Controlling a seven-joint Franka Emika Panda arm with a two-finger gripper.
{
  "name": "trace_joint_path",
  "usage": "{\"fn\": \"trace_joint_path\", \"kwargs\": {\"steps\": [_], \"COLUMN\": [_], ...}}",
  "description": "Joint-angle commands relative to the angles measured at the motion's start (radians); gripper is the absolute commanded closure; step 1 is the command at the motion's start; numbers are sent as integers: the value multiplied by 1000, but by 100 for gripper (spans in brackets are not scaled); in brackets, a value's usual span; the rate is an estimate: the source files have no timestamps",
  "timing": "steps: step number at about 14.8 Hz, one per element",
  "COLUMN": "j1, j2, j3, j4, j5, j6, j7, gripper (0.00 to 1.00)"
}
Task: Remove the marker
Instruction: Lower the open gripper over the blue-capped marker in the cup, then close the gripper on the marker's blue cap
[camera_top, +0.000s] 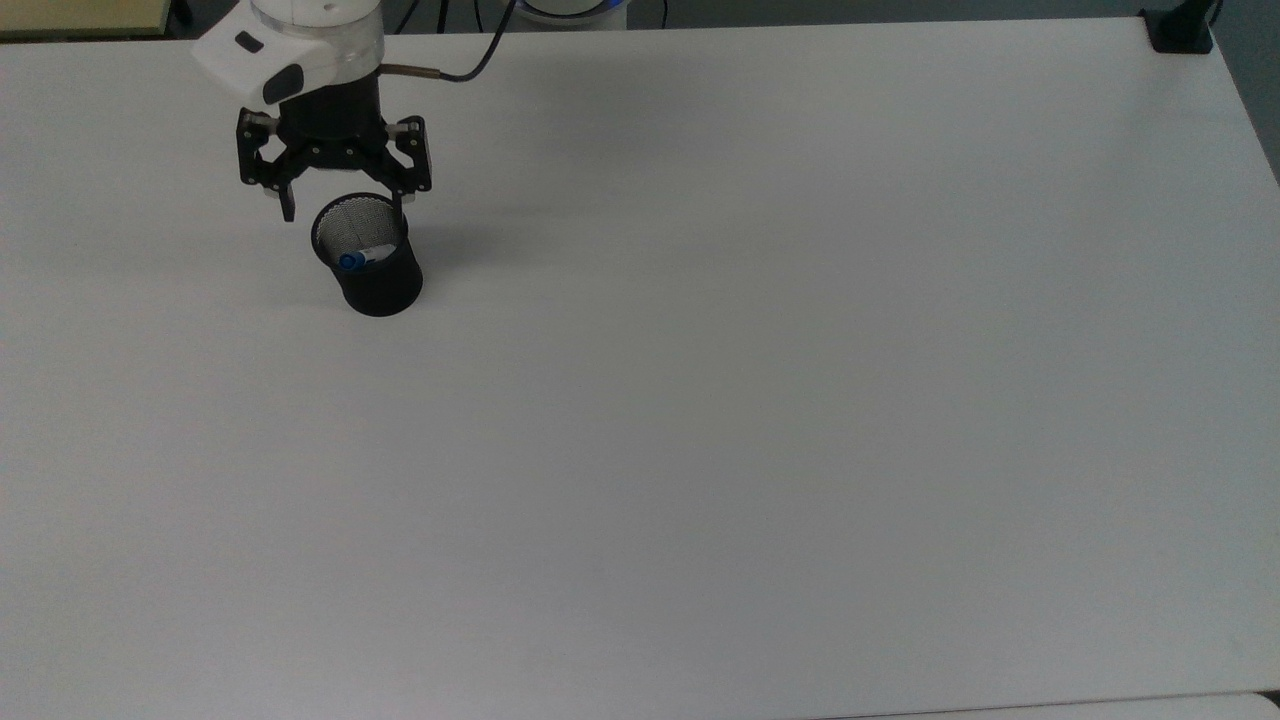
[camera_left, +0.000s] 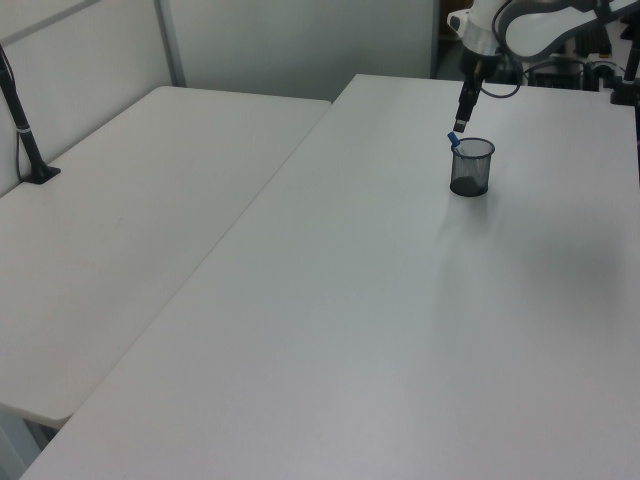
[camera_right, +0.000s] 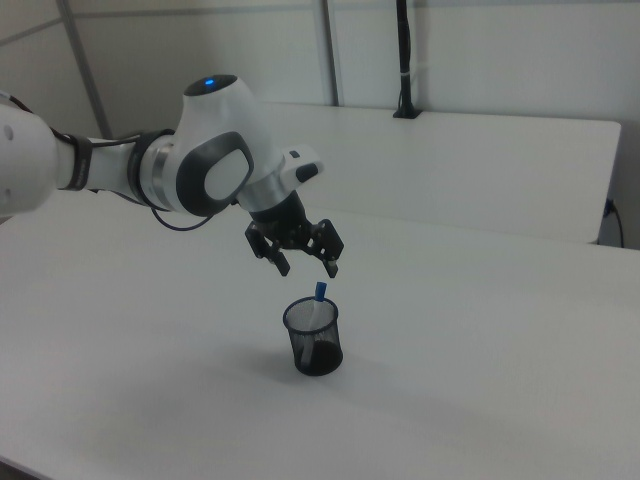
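The marker (camera_top: 360, 257) stands tilted inside a black mesh cup (camera_top: 373, 270) on the white table (camera_top: 760, 380). Its blue cap (camera_right: 320, 291) pokes above the rim; the cap also shows in the left view as a blue tip (camera_left: 453, 139) above the cup (camera_left: 471, 167). My gripper (camera_top: 343, 214) hangs open above the cup (camera_right: 314, 339), fingers spread wider than the marker, one black fingertip (camera_top: 288, 212) at the top view's left of the rim. In the right view the gripper (camera_right: 307, 269) sits just above the cap, not touching it.
The white arm (camera_right: 200, 165) reaches in from the right view's left. A second white table (camera_left: 120, 220) adjoins at the left view's left. A black post (camera_left: 22, 125) stands on it. A black clamp (camera_top: 1180, 30) sits at the top view's far right corner.
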Motion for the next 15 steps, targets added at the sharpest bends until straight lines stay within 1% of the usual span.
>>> {"fn": "trace_joint_path", "kwargs": {"steps": [1,3,6,8,9,10,12,14,15], "j1": [4,4,-1,-7,-7,-9,-7,-7,-7], "j2": [49,61,63,75,76,77,81,80,72], "j3": [-7,-7,-7,-7,-7,-7,-7,-7,-7], "j4": [-14,-14,-14,-12,-12,-12,-12,-12,-11], "j5": [21,21,21,21,21,21,21,21,21], "j6": [89,109,109,111,111,109,109,109,100], "j7": [2,26,34,34,34,34,34,34,34], "gripper": [7,10,34,53,65,74,88,96,97]}}
